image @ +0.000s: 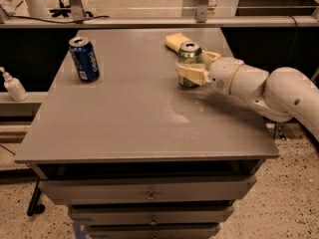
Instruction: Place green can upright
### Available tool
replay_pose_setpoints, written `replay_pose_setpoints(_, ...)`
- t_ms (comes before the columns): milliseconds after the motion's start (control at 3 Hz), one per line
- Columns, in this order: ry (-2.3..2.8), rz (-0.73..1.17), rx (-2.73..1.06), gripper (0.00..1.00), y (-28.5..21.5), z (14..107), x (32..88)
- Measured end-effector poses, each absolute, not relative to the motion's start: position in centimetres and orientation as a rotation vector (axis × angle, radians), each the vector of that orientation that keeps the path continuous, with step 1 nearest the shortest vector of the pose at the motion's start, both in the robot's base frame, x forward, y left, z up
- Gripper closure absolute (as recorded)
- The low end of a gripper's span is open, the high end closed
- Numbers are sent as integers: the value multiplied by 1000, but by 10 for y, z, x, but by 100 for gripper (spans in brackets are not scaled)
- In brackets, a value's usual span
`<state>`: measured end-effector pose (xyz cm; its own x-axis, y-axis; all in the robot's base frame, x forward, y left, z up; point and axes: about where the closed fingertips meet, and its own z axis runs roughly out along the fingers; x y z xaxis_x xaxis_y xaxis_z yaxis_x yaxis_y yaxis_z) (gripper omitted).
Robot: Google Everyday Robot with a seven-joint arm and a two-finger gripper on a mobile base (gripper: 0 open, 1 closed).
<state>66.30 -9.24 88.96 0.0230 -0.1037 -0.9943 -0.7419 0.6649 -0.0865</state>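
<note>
As the green can (189, 56) stands upright at the table's (134, 128) one o'clock, the gripper (198, 67) reaches from three o'clock, fingers (192, 74) opening around its sides, apparently to release it.

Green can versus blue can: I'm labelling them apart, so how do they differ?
The green can is green-bodied; the blue can is blue. The green can sits back right, flanked by the claw opening around it; the blue can stands free, back left. Both stand upright on the table, similar in size, silver-topped.
</note>
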Motion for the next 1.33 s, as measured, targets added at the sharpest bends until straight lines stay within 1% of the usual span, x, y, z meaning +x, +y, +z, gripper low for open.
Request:
replay_pose_setpoints(333, 1503, 570, -763, 0, -91, 891, 660)
replay_pose_setpoints(667, 1507, 567, -797, 0, -93, 905, 650)
replay_pose_setpoints(1000, 1493, 548, -835, 0, -116, 937, 631)
replay_pose_setpoints(1333, 1449, 533, -881, 0, -160, 975, 602)
